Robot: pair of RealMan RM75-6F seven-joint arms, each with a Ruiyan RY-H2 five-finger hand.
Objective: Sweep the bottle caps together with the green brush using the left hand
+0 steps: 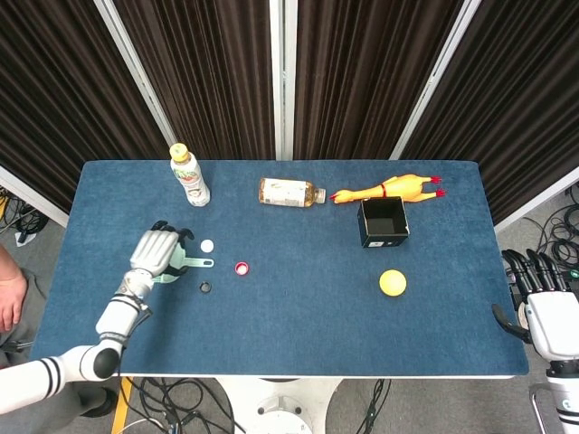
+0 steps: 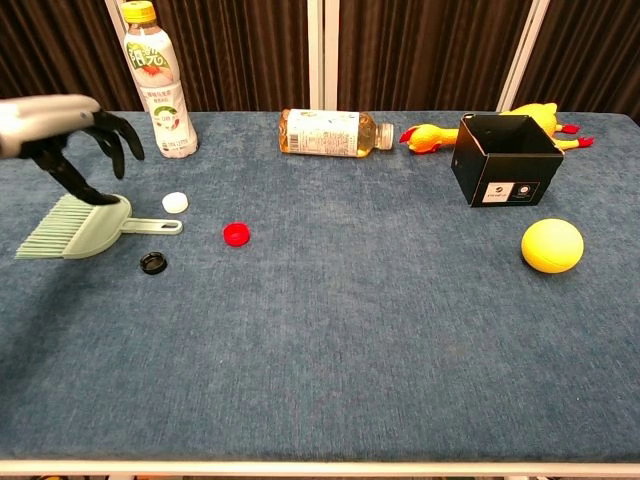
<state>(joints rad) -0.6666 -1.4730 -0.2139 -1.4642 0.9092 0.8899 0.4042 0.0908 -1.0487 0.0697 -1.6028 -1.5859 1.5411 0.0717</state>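
The table (image 2: 330,330) wears fuzzy, matt blue cloth. The green brush (image 2: 78,227) looks like smooth plastic; the yellow ball (image 2: 552,245) maybe soft foam.

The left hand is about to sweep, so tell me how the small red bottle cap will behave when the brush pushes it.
The small red bottle cap lies flat, so it will probably slide rather than roll. It looks tiny and light, so the soft bristles of the green plastic brush should move it. The blue fabric tabletop may drag on it and make it skip aside.
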